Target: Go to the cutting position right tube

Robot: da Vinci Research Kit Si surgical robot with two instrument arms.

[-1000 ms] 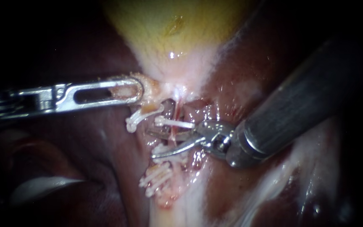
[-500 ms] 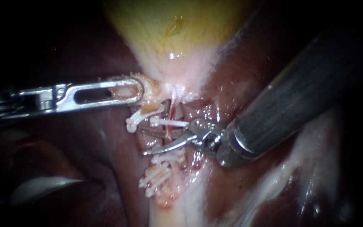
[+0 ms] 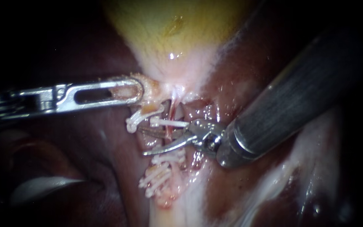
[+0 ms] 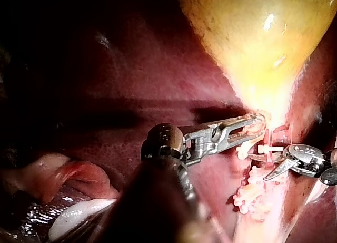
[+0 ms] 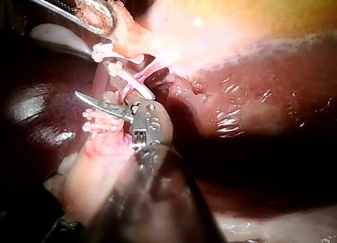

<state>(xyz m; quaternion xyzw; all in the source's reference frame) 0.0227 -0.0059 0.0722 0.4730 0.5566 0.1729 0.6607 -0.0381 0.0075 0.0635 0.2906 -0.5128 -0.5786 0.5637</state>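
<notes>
Nearest, right instrument (image 3: 141, 141) entering from upper right, blades apart, thin red right tube (image 3: 171, 112) running through the gap between them, white clip (image 3: 169, 122) just above, lower clips (image 3: 164, 159) below, left instrument (image 3: 136, 90) jaws clamped on gallbladder (image 3: 177, 63) neck tissue, dark liver (image 3: 85, 138) around.

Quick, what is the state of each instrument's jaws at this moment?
Left instrument: shut on the gallbladder, at its narrow end.
Right instrument: open, with the thin tube between its blades, not gripped.
</notes>
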